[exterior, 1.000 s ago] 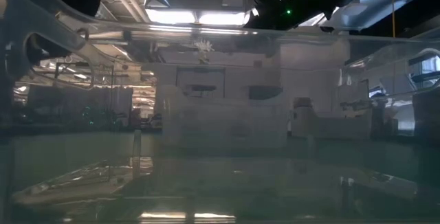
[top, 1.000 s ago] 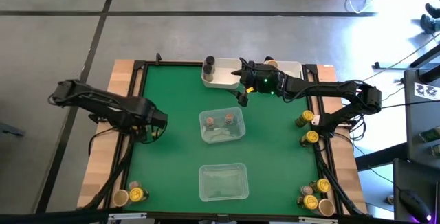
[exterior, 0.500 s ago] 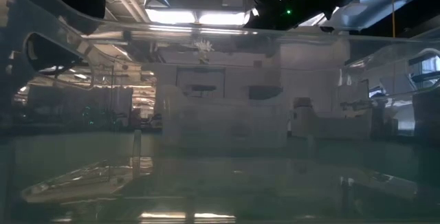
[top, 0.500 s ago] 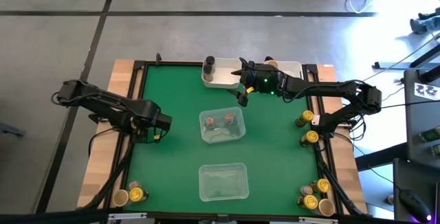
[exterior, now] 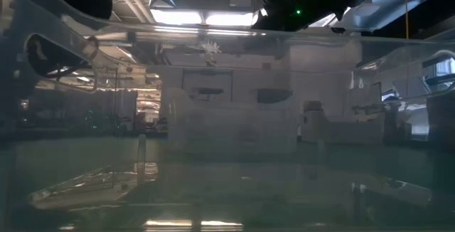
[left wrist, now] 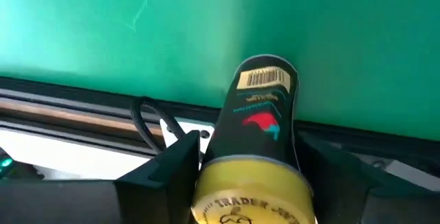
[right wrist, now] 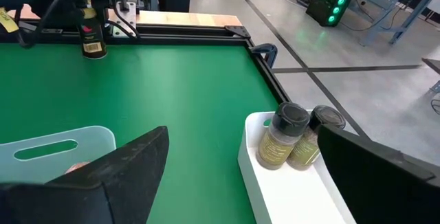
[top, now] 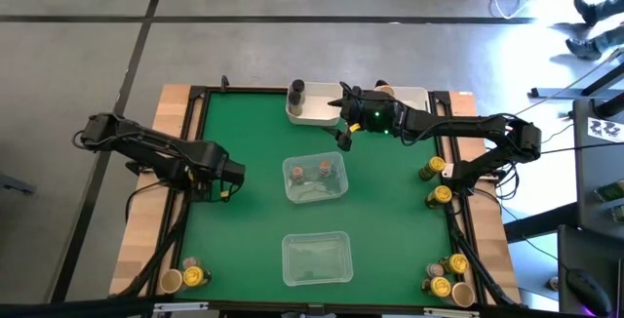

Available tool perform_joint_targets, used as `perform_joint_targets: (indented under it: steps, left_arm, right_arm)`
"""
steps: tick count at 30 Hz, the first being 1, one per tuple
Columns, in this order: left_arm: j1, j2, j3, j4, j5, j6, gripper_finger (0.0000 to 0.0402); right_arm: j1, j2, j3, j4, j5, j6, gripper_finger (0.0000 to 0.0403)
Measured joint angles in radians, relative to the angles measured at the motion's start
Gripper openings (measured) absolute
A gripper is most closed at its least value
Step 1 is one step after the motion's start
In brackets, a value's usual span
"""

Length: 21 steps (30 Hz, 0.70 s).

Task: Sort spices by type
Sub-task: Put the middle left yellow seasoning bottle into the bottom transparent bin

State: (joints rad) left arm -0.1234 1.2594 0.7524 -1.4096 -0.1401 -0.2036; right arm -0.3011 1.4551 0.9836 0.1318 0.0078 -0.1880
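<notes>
High view: the left pincer (top: 227, 178) hovers over the left part of the green counter (top: 253, 230), closed on a yellow-lidded jar (top: 224, 189). In the left wrist view this jar (left wrist: 256, 148) lies between the two dark fingers (left wrist: 161, 172), its lid toward the camera and its barcoded base pointing away, above the counter's black edge rail. The right pincer (top: 343, 135) hangs with its jaws spread wide and nothing between them, just beside a white bin (top: 310, 113) at the far edge; in the right wrist view two dark-lidded jars (right wrist: 280, 136) stand side by side in that bin (right wrist: 289, 189). Between the two pincers sits a clear tray (top: 315, 178) holding two reddish-topped jars (top: 311, 171); a second clear tray (top: 316, 258) lies nearer the front edge. More yellow-lidded jars (top: 439, 181) stand along the counter's right rim, and others cluster at the front corners (top: 190, 275).
</notes>
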Motion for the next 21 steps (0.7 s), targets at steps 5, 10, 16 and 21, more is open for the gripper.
perform_joint_targets:
  steps: [5,10,16,21]
  left_arm:
    - [-0.001,0.004,0.020,0.048,0.015,-0.002,0.0180]
    - [0.000,0.004,0.032,0.010,0.017,-0.002,0.0138]
    - [0.000,0.003,0.034,0.009,0.017,-0.006,0.0118]
    - [0.000,0.002,0.097,-0.056,0.012,-0.001,0.0154]
  right_arm:
    - [0.000,0.000,0.000,0.000,0.000,0.000,0.0372]
    - [0.000,0.000,0.000,0.002,0.000,0.000,0.0372]
    - [0.000,0.000,0.000,0.001,0.000,0.000,0.0372]
    - [0.000,0.000,0.000,0.001,0.000,0.000,0.0372]
